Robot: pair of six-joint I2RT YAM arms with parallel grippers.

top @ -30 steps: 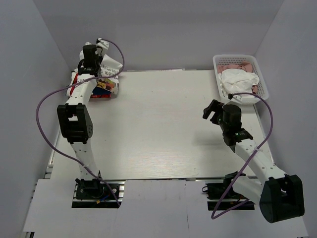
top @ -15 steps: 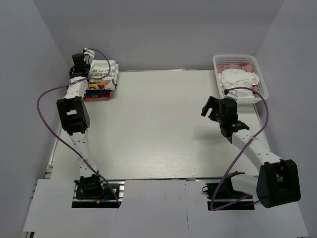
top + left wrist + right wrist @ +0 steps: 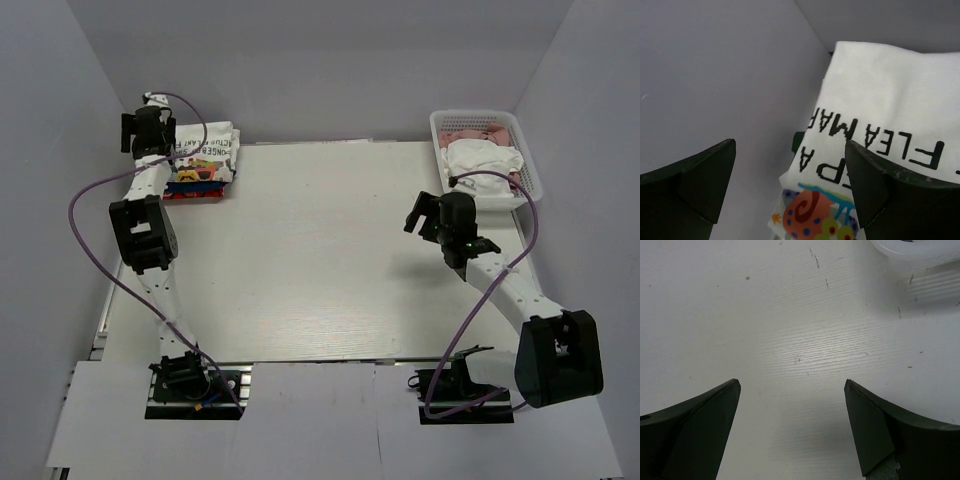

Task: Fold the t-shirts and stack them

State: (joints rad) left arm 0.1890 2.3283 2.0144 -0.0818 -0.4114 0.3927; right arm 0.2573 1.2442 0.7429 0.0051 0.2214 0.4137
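A folded white t-shirt [image 3: 210, 150] with black lettering and a colourful cartoon print tops a stack at the table's back left corner. Edges of a blue t-shirt [image 3: 204, 185] and a red t-shirt [image 3: 194, 195] show beneath it. My left gripper [image 3: 137, 127] hangs open just left of the stack, holding nothing. In the left wrist view the white t-shirt [image 3: 880, 95] lies past the right finger [image 3: 890, 190], with the left gripper [image 3: 790, 145] wide apart over the grey wall. My right gripper [image 3: 424, 214] is open above bare table right of centre, and the right gripper [image 3: 791, 382] has only tabletop between its fingers.
A white basket [image 3: 527, 163] at the back right holds white and pink cloth; its rim [image 3: 910, 249] shows at the top of the right wrist view. Grey walls close in the table on the left, back and right. A purple cable loops off each arm.
My left gripper opened, let go of the white t-shirt and drew back to the left. The shirt now lies flat on the stack. The right gripper shifted slightly toward the back.
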